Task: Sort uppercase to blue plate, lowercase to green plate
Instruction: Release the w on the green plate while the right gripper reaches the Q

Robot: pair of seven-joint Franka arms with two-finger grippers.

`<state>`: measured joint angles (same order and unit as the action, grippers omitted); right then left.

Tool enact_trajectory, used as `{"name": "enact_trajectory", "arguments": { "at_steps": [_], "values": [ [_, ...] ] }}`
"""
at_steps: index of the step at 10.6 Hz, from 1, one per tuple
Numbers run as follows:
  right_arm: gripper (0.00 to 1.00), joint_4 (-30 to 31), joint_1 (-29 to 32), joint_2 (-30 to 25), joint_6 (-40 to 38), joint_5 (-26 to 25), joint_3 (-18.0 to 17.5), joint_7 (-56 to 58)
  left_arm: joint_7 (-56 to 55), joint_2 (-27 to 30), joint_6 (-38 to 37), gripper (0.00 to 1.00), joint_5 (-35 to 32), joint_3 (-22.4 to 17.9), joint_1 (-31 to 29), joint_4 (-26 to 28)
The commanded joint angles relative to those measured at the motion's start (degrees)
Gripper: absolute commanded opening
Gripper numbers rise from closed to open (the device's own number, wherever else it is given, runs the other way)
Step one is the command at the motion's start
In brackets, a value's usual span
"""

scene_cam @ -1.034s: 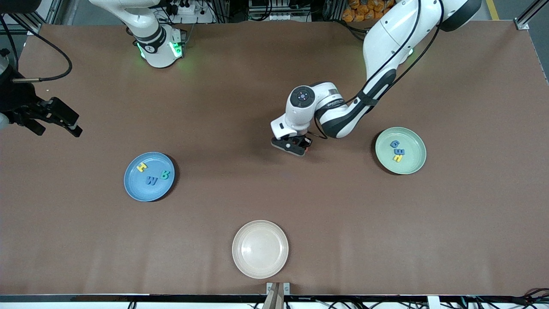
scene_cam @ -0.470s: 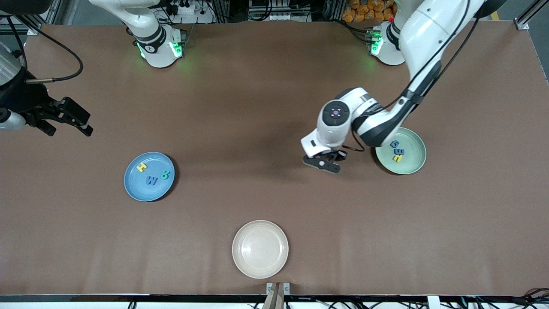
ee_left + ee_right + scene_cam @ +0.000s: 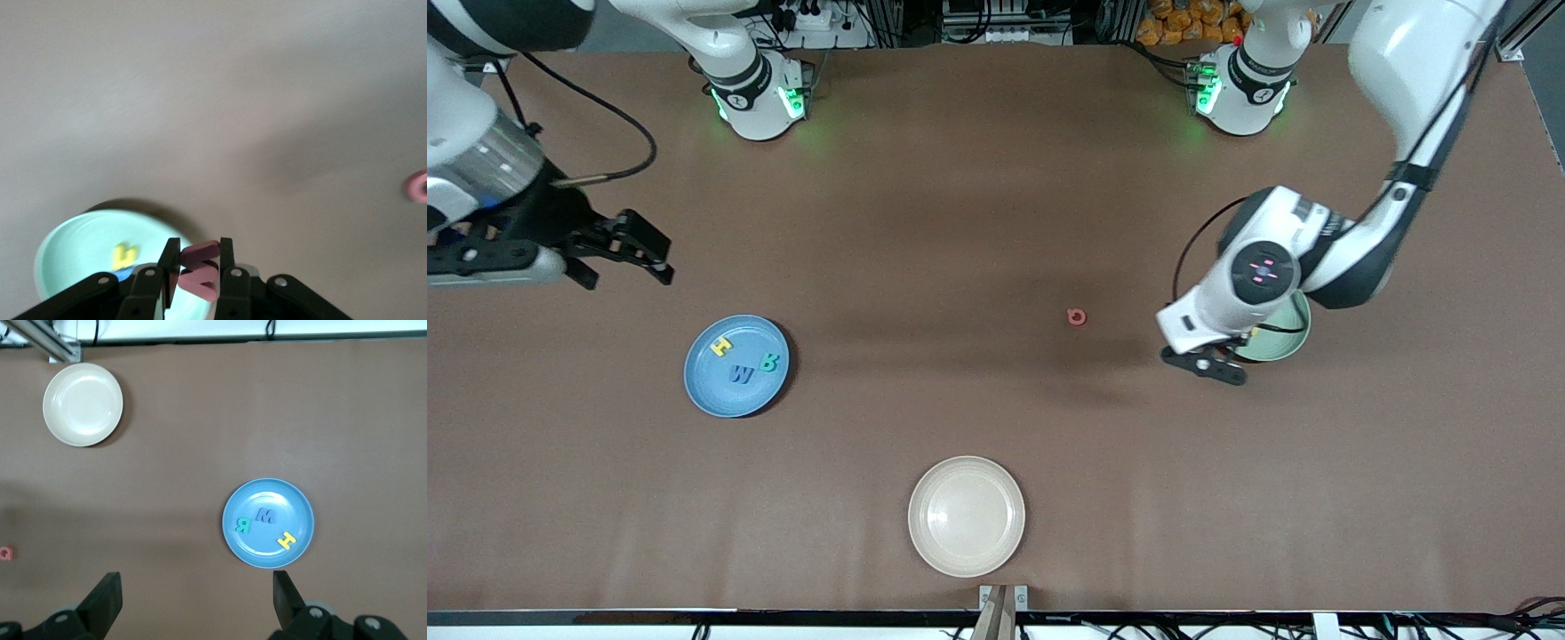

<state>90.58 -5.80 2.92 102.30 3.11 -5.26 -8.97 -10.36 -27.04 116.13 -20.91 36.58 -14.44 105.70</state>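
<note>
Left gripper (image 3: 198,270) pinching the red m (image 3: 199,271), hanging over the green plate (image 3: 73,250) edge, plate holding a yellow letter (image 3: 124,256). Right gripper (image 3: 197,600) spread wide, moving above bare table near the blue plate (image 3: 703,391). H (image 3: 721,346), M (image 3: 741,374), R (image 3: 769,362) lying on blue. Red Q (image 3: 1077,316) lying alone mid-table.

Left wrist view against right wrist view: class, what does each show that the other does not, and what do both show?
Only the left wrist view shows the left hand shut on a small red foam m over the pale mint-green round plate, with a yellow letter on it.

Only the right wrist view shows the open right hand, the round blue plate and the cream-white plate.

Both show the red foam Q on the brown table.
</note>
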Motion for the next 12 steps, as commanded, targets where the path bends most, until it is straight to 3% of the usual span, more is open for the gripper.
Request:
{"name": "enact_trajectory", "arguments": {
  "at_steps": [1, 4, 5, 6, 7, 10, 11, 12],
  "values": [
    [1.00, -1.10, -3.58, 2.69, 0.71, -0.20, -0.02, -1.48, 6.21, 2.69, -1.78, 0.00, 1.84, 0.51, -5.49, 3.10],
    [1.00, -1.80, -11.05, 8.31, 6.76, -1.17, -0.02, -8.51, 7.11, 0.77, -1.09, 0.00, 1.93, -0.19, -10.07, 3.90],
    [1.00, -3.55, -13.25, 11.12, 7.21, -1.95, -0.02, -8.70, 7.20, -0.11, -0.73, 0.07, 3.32, -0.37, -11.47, 3.90],
    [1.00, -5.48, -15.45, 13.75, 7.22, -2.14, 0.07, -9.22, 7.20, -0.47, -0.47, 0.23, 5.68, -0.63, -11.75, 3.90],
    [1.00, -7.06, -17.82, 17.00, 7.39, -2.92, 0.16, -9.84, 7.11, -0.38, -0.38, 0.50, 6.40, -1.68, -11.58, 3.73],
    [1.00, -9.19, -25.99, 27.02, 14.91, -6.52, 0.16, -14.57, 7.02, -0.38, 0.15, 0.71, 8.60, -2.65, -11.31, 3.29],
    [1.00, -9.54, -28.37, 29.58, 17.65, -7.32, 0.16, -17.29, 6.76, -0.38, 0.15, 0.92, 9.13, -2.66, -11.23, 3.29],
    [1.00, -11.11, -30.48, 31.78, 18.46, -8.98, 0.16, -18.44, 6.76, -0.21, 0.15, 1.00, 9.31, -2.66, -11.22, 3.20]
  ]
}}
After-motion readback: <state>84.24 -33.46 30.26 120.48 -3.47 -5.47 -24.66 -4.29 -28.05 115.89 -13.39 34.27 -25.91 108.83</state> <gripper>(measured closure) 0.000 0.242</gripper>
